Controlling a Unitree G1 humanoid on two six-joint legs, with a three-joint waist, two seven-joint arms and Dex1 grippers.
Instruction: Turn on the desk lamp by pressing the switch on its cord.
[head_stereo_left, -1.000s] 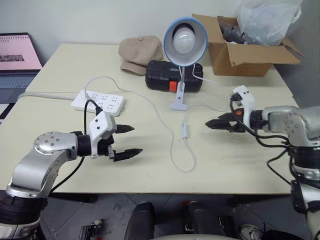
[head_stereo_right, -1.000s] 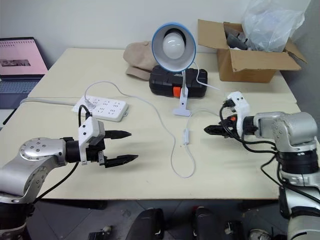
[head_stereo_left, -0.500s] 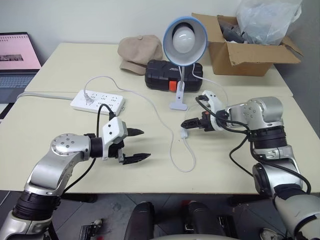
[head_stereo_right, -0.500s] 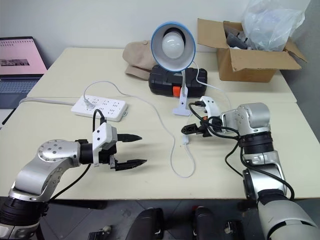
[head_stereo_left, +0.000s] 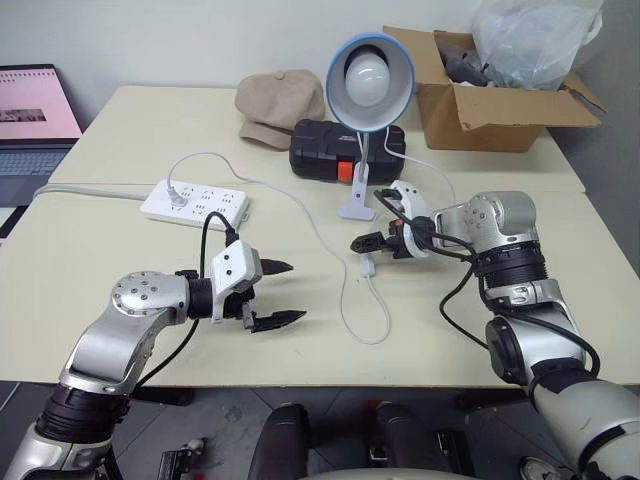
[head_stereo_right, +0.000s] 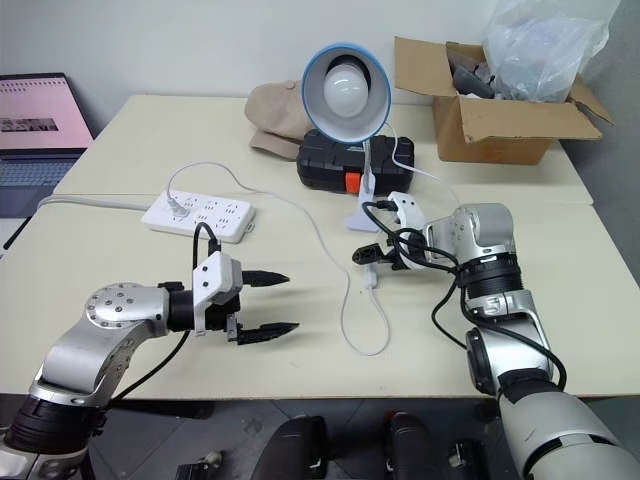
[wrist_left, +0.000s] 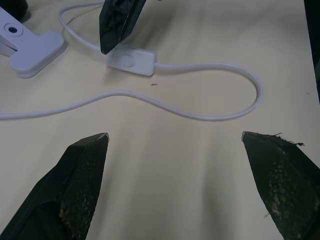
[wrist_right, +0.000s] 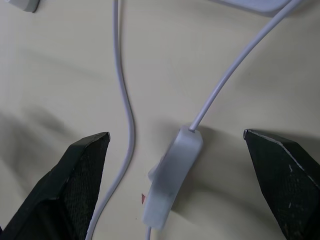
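Just below your right gripper (head_stereo_left: 362, 243), jaws spread wide, the switch (wrist_right: 172, 176) is lying untouched; your left gripper (head_stereo_left: 285, 293) is hovering open nearby.

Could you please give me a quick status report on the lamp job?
Both grippers open: right gripper above small white inline switch, left gripper idle. Light-blue desk lamp unlit. Nothing obstructing.

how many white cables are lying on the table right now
2: the thin lamp cord loops from the power strip past the switch; a thicker cable leaves the strip toward the left edge. Others may hide behind the lamp.
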